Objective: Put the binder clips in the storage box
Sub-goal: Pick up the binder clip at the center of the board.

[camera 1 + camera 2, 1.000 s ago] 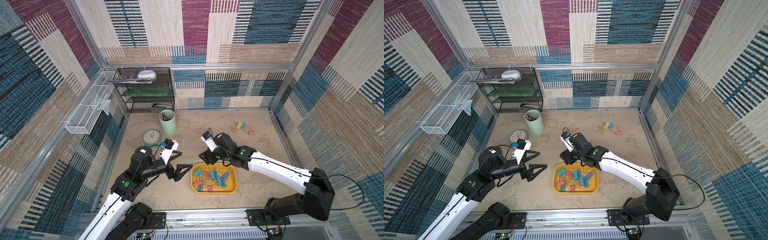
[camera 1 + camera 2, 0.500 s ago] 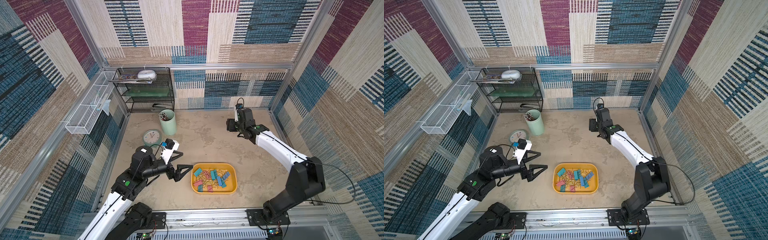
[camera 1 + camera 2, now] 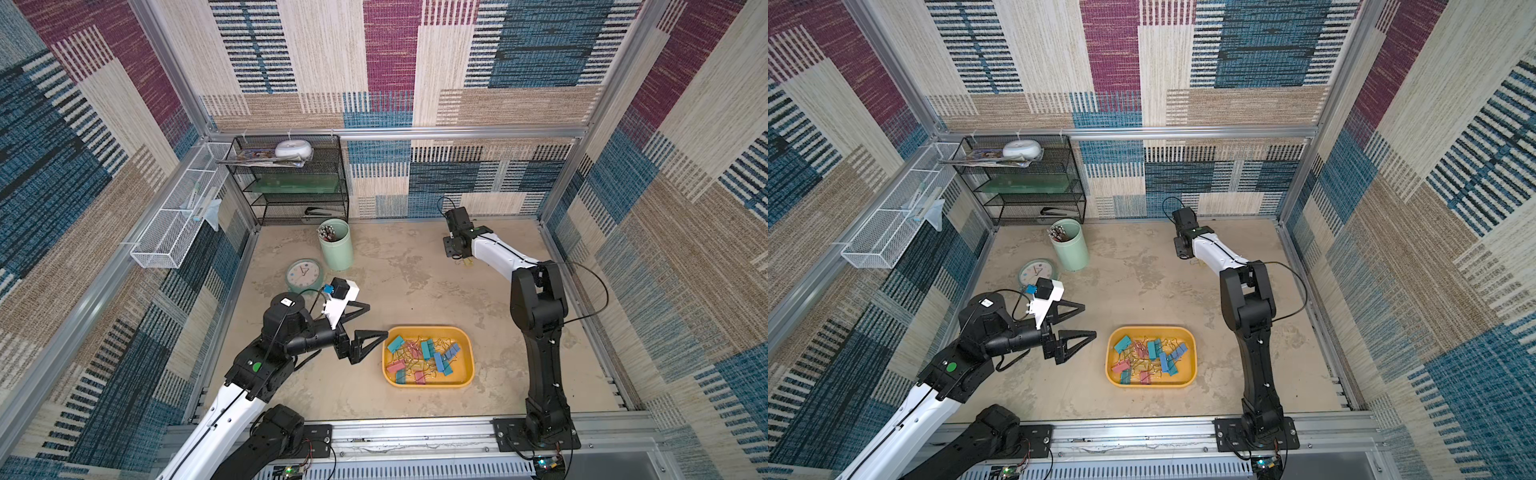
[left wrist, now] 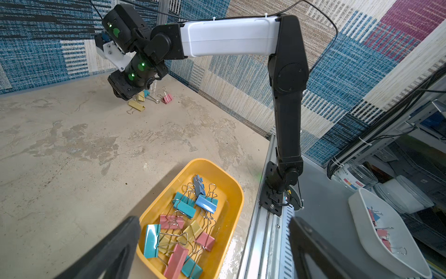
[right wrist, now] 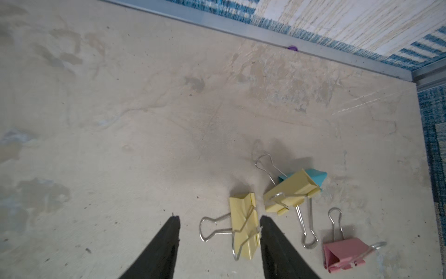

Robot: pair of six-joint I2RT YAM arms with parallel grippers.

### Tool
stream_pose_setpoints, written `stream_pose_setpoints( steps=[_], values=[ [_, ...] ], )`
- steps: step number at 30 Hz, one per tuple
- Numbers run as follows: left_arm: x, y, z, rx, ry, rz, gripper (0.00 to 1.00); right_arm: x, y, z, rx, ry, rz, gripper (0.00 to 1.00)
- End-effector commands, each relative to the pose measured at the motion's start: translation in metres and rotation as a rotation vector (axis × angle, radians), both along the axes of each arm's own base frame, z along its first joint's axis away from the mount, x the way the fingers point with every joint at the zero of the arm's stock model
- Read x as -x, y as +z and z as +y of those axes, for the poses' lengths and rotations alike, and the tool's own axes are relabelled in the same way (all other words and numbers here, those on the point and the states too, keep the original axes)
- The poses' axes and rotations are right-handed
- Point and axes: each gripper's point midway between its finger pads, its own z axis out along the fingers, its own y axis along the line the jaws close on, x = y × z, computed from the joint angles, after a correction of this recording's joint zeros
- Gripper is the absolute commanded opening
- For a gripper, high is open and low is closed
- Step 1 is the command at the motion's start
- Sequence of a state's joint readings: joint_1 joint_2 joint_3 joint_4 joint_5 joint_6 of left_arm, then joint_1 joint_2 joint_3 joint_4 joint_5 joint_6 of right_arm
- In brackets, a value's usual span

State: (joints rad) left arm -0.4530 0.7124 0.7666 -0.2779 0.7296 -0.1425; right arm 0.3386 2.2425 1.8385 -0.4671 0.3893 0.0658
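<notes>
In both top views the right gripper (image 3: 454, 250) just swung off the storage box (image 3: 428, 329) to the far corner, so I'd guess it's after leftovers. The left gripper (image 3: 377, 319) hasn't budged, gaping wide beside the box.

Left wrist: binder clips (image 4: 184, 209) heaped in the box, stray clips (image 4: 136, 105) under the right one.

Right wrist: jaws narrowing but not clenched yet, straddling a yellow clip (image 5: 243, 224). Its body runs lengthwise along one finger, handle pointing across at the other.

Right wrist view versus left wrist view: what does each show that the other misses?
Only right wrist: the right pincer open astride a yellow binder clip. Only left wrist: the storage box holding many binder clips, and the right arm. Both: four loose clips on the table: that yellow one, a second yellow clip, a teal clip, a pink clip.
</notes>
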Motion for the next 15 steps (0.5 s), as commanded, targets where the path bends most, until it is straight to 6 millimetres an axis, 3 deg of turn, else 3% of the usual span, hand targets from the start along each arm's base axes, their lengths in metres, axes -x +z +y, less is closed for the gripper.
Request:
stream_pose_setpoints(
  steps=[1, 5, 10, 13, 15],
  values=[
    [-0.002, 0.004, -0.001, 0.001, 0.002, -0.017, 0.99, 0.004, -0.015, -0.011, 0.078, -0.011, 0.049, 0.54],
    [-0.003, 0.003, -0.002, -0.002, -0.003, -0.007, 1.00, 0.005, -0.026, -0.017, 0.124, -0.017, 0.065, 0.31],
    [-0.004, 0.002, -0.002, -0.004, 0.000, -0.003, 0.99, 0.007, -0.016, -0.022, 0.141, -0.029, 0.060, 0.01],
    [-0.010, 0.000, 0.000, -0.008, 0.032, 0.012, 0.99, 0.013, 0.004, -0.019, 0.123, -0.024, 0.039, 0.00],
    [-0.029, -0.004, 0.010, -0.018, 0.170, 0.065, 0.98, 0.024, 0.025, -0.011, 0.097, -0.010, 0.002, 0.00]
  ],
)
